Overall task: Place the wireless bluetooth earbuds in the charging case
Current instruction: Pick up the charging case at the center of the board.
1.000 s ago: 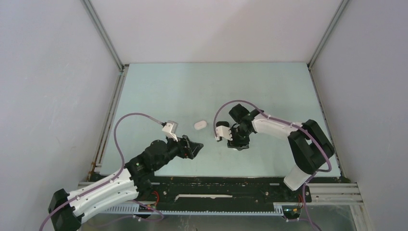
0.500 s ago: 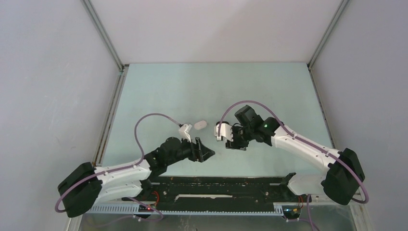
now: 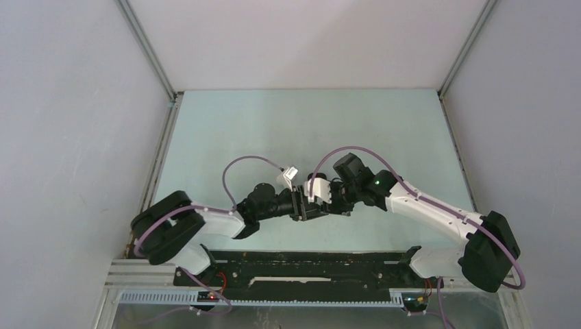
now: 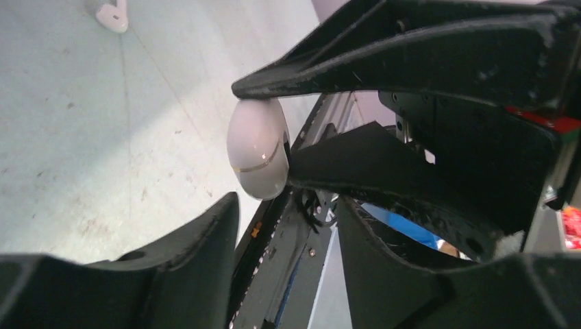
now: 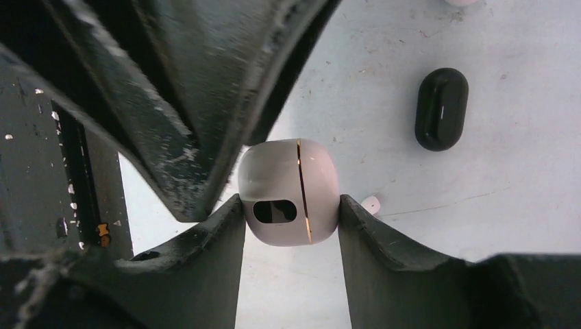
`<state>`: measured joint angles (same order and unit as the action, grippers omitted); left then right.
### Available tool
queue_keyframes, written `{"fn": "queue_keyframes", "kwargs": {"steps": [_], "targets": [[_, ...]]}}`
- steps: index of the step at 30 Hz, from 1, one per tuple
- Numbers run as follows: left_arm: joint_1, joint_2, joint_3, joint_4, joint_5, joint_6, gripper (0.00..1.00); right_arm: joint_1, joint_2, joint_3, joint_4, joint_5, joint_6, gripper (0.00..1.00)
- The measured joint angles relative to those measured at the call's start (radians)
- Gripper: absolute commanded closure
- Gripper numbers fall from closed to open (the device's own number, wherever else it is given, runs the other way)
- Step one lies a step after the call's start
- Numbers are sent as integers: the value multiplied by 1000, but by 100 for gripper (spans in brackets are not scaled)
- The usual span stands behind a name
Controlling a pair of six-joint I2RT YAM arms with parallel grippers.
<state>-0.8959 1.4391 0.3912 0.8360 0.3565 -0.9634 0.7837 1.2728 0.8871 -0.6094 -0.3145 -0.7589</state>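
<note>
A white pill-shaped charging case (image 5: 289,192) with a gold seam is pinched between my right gripper's (image 5: 289,201) fingers, held above the table. The left wrist view shows the same case (image 4: 259,147) clamped by those black fingers. It sits just past the tips of my left gripper (image 4: 288,212), which is open with nothing between its fingers. From above, the left gripper (image 3: 296,204) and right gripper (image 3: 327,203) meet tip to tip at mid-table, and the case is hidden between them. One small white earbud (image 5: 371,203) lies on the table behind my right finger.
A closed black case (image 5: 441,108) lies on the pale table beyond the held case. A white piece (image 4: 109,14) sits on the table at the top left edge of the left wrist view. The black base rail (image 3: 308,264) runs along the near edge.
My left arm has swung right and forward until its gripper meets the right gripper, and its jaws have narrowed. The right gripper still holds the white case in nearly the same place.
</note>
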Motion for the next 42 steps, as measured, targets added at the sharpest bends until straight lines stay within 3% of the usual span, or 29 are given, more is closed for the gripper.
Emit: {"fn": "queue_keyframes", "kwargs": {"steps": [6,11,24,37,42], "targets": [[45,232,1,309,101,-187,51,-2,-10,-1,-1,0,10,62],[51,269,1,378,125,-245,55,-2,-11,-1,-7,-3,15,62],[53,293,10,412,131,-278,63,-3,-21,-2,-9,-3,29,60],[55,310,22,419,145,-293,63,-3,-24,-2,-11,-3,34,57],[55,311,22,419,145,-294,56,-3,-24,-2,-12,-3,39,57]]}}
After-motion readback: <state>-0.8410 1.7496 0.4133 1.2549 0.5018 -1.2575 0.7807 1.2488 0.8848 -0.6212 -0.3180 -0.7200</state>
